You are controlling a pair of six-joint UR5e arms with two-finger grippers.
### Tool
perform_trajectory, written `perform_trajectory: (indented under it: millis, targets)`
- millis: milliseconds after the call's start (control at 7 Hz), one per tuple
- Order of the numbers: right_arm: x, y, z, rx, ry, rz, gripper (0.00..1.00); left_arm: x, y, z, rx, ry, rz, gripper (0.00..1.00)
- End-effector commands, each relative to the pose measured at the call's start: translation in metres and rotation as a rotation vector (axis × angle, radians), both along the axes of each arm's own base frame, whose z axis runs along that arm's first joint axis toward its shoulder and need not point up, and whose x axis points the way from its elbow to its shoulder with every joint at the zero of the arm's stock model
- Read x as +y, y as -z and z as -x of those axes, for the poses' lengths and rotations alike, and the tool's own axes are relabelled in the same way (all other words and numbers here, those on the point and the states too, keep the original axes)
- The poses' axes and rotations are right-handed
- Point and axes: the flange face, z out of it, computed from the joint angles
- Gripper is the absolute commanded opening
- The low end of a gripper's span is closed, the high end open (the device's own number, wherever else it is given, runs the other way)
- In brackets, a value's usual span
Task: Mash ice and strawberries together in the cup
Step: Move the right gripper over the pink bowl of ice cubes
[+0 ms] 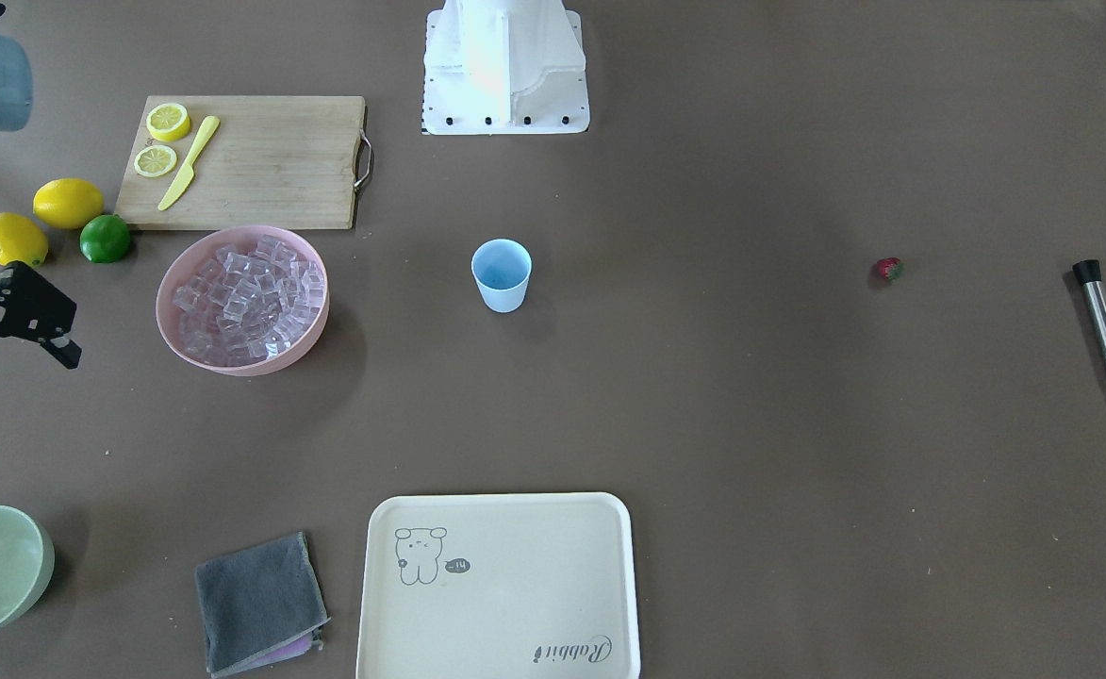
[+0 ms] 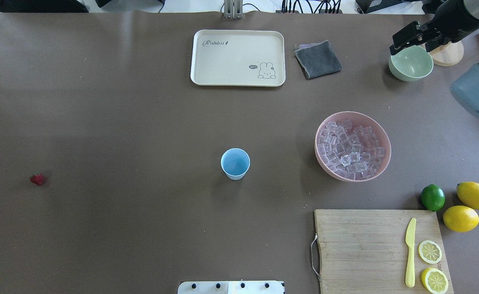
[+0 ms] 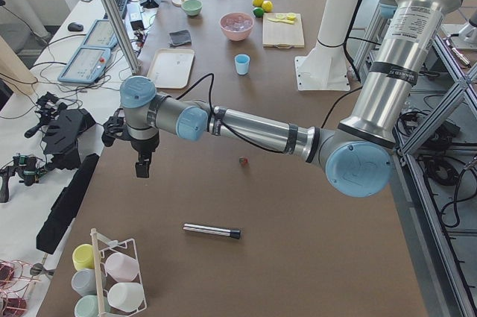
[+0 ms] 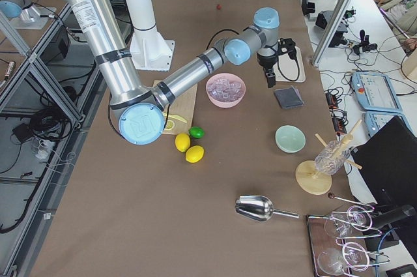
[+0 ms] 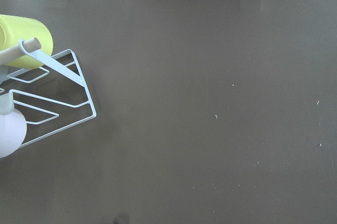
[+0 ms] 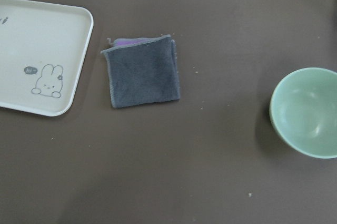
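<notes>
Exterior front-facing view: right gripper [image 1: 15,368] spread, holding nothing; left gripper [image 3: 141,168], cannot tell whether spread

Bright, even light casts soft shadows; focus is sharp.

Around the cup [image 2: 235,163]: bare table [image 2: 133,122] on every side, open from above. Toward the strawberry [image 2: 37,179]: clear run across bare surface. Between strawberry and metal rod [image 1: 1104,325]: wide bare stretch. Around the pink bowl [image 2: 325,169] of ice [image 2: 351,153]: open toward the cup; cutting board [image 2: 362,249] and lime [image 2: 433,197] near on the robot's side. Green bowl [image 2: 411,77] well apart beyond. Between tray [image 2: 231,61] and grey cloth [image 2: 317,59]: narrow gap only.
</notes>
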Motion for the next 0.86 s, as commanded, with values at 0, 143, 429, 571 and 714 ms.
perform_trajectory:
  millis: [0,143,429,571,714]
  targets:
    - [0.046,0.012,0.091,0.040,0.034,-0.006,1.00,0.005,-0.005,0.003,0.001,0.004,0.008,0.98]
    - [0.061,-0.001,0.113,0.068,0.024,0.027,1.00,0.004,-0.005,0.002,0.002,0.002,0.008,0.98]
    - [0.085,-0.040,0.114,0.115,0.024,0.081,1.00,-0.002,0.011,-0.002,0.050,-0.014,-0.012,0.98]
    - [0.095,-0.057,0.104,0.138,0.016,0.097,1.00,-0.006,0.020,-0.003,0.052,-0.016,-0.041,0.98]
    - [0.100,-0.058,0.110,0.135,0.017,0.113,1.00,-0.007,0.019,-0.003,0.052,-0.017,-0.050,0.98]
